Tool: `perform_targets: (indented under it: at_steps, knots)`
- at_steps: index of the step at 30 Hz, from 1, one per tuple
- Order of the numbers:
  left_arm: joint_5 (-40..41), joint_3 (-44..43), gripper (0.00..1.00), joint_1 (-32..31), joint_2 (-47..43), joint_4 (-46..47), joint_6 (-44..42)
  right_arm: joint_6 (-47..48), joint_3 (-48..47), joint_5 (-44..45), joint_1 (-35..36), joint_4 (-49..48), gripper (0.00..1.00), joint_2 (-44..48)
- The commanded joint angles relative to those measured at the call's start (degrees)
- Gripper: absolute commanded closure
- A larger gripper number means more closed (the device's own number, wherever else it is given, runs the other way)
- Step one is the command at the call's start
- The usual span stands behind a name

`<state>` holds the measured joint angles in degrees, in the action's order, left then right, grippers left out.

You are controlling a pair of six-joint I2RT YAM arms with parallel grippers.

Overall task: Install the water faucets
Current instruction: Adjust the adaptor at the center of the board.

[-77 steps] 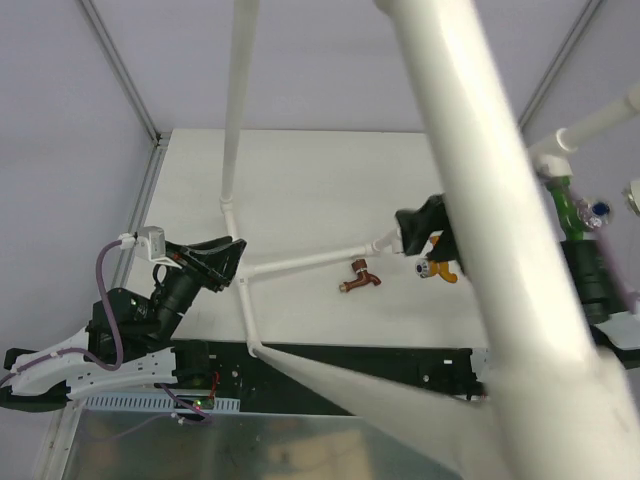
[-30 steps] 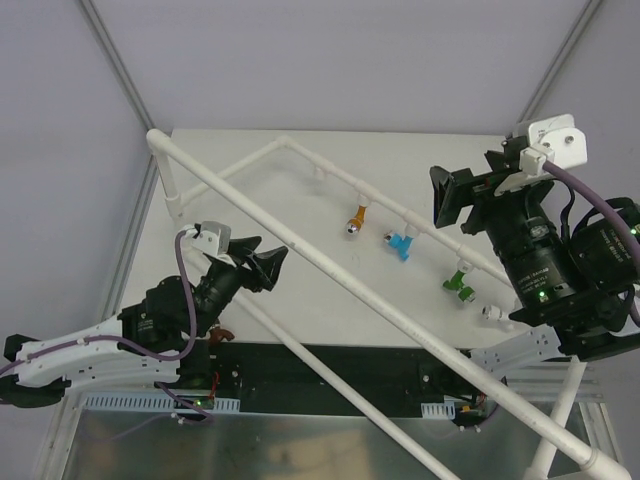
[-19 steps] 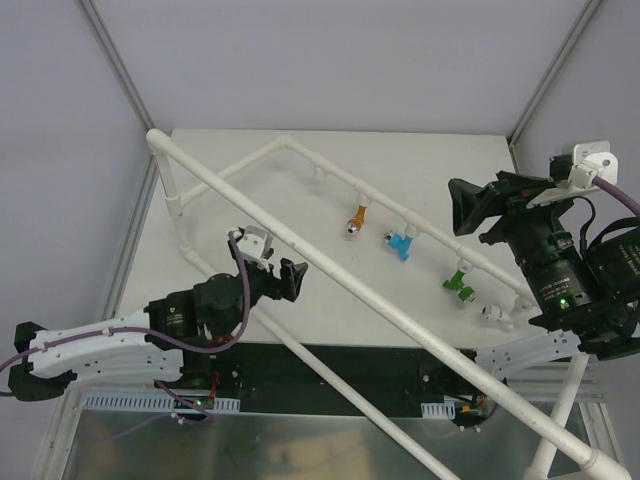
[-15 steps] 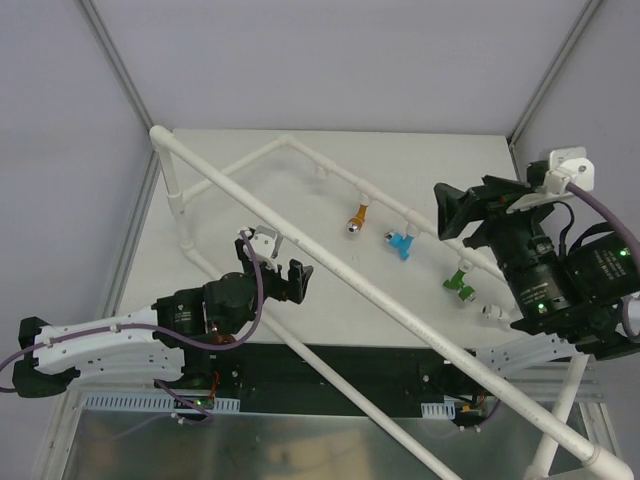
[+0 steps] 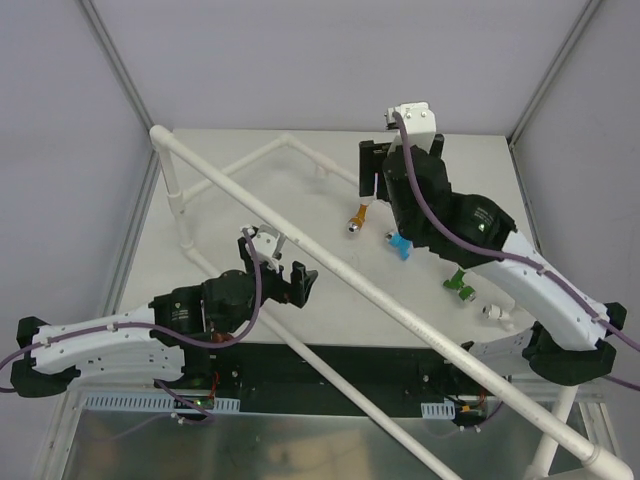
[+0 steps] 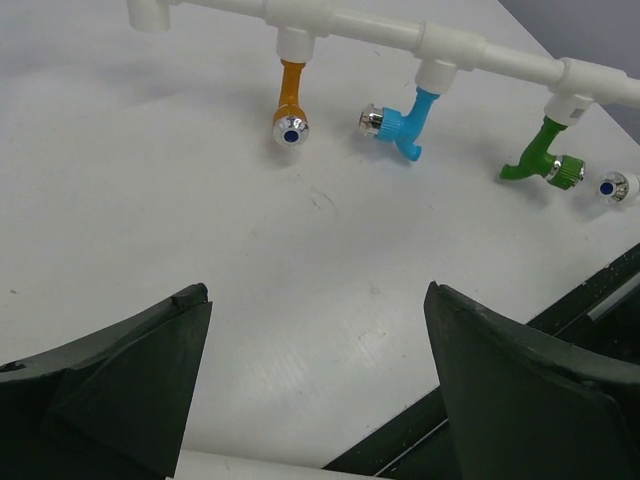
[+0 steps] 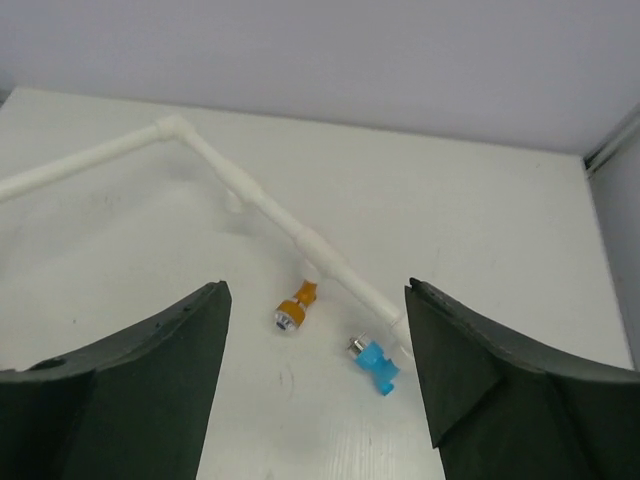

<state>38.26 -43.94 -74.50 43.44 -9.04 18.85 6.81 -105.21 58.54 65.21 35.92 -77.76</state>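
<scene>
Shows glossy plastic orange faucet (image 6: 289,100), blue faucet (image 6: 410,125), green faucet (image 6: 540,160), chrome-capped, on white pipe (image 6: 350,22), with low left hand (image 6: 316,293) and raised right hand (image 7: 316,285) splayed empty.

Pale grey walls (image 5: 330,60); white table (image 5: 300,195); metal corner posts (image 5: 122,72); soft, even light.

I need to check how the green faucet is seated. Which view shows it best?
The left wrist view: the green faucet sits in the open on the white pipe, its silver end visible. The top external view shows it small. The right wrist view misses it, showing only the orange faucet and blue faucet.
</scene>
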Motion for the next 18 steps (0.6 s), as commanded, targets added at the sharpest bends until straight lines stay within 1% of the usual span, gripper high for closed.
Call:
perform_targets:
  at_steps: [1, 4, 5, 7, 9, 12, 14, 16, 18]
  knots:
    - [-2.7, -0.3, 0.08, 0.6, -1.8, -1.6, -1.4, -17.4, 4.3, -29.9, -15.0, 5.5, 0.23, 4.5]
    - [-6.3, 0.3, 0.07, 0.6, -3.3, -1.9, -4.9, -21.2, 10.0, -50.7, -26.2, 1.7, 0.23, 5.7]
    - [-8.4, 0.5, 0.06, 0.6, -3.7, -2.4, -6.1, -22.2, 13.0, -57.6, -29.0, -0.6, 0.23, 6.4]
    - [-14.3, 1.0, 0.01, 0.5, -5.0, -3.8, -9.7, -25.2, 19.3, -66.8, -33.5, -5.3, 0.23, 7.7]
    - [-16.5, 1.7, 0.01, 0.5, -5.9, -6.4, -10.5, -27.3, 25.5, -69.5, -35.9, -9.4, 0.22, 8.9]
    - [-19.3, 2.3, 0.01, 0.6, -6.2, -11.7, -10.0, -27.8, 30.8, -69.4, -37.5, -11.6, 0.22, 10.7]
    - [-21.9, 3.8, 0.01, 0.4, -6.2, -13.5, -8.8, -28.1, 33.5, -68.7, -38.0, -12.9, 0.23, 11.8]
    - [-23.7, 6.8, 0.01, 0.3, -6.1, -13.1, -7.0, -28.3, 35.2, -68.7, -38.4, -13.7, 0.23, 12.5]
    - [-25.4, 9.8, 0.01, -1.2, -5.9, -10.4, -6.0, -28.2, 36.6, -68.5, -38.8, -13.7, 0.22, 12.7]
